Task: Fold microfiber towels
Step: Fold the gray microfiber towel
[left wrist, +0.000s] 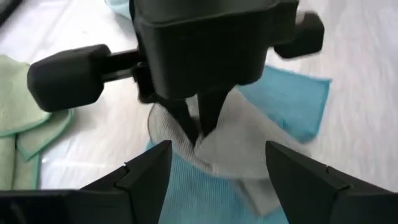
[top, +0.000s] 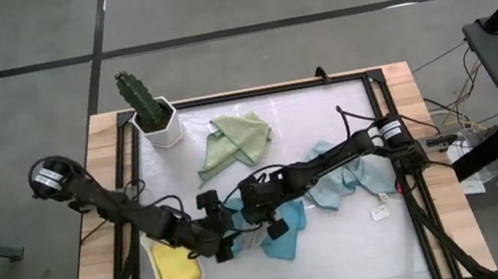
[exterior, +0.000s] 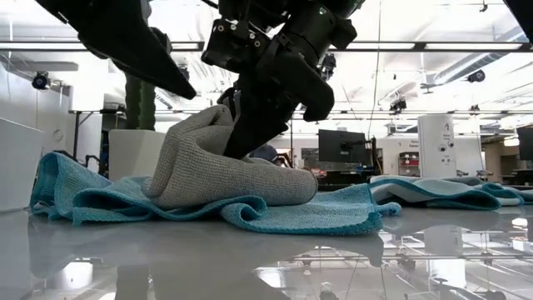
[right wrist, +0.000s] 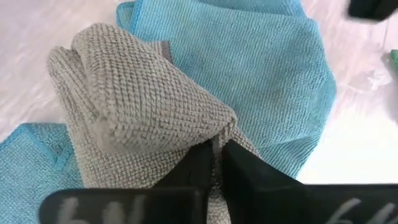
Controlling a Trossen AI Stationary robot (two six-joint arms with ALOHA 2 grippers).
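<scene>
Near the table's middle front: right gripper, dark fingers pinched together on a fold of the grey microfiber towel. Grey cloth bunched into a soft hump, lying on top of the teal microfiber towel, itself spread and rumpled on the glossy white tabletop. In the low view, right gripper coming down from above into the hump of the grey towel, lifting one edge slightly.

Left gripper just beside, fingers spread wide and holding nothing, facing the grey cloth and the right gripper's pinch. In the high view, left gripper and right gripper close together over the teal towel.

Yellow microfiber towel folded flat at the front left, partly under the left arm. Sage green microfiber towel lying loose toward the back, near a white hexagonal pot with a green cactus. Pale blue microfiber towel crumpled to the right, partly beneath the right arm. Small white tag on the table beside the pale blue cloth; writing on it too small to read. No brand or label legible on the towels or arms.
</scene>
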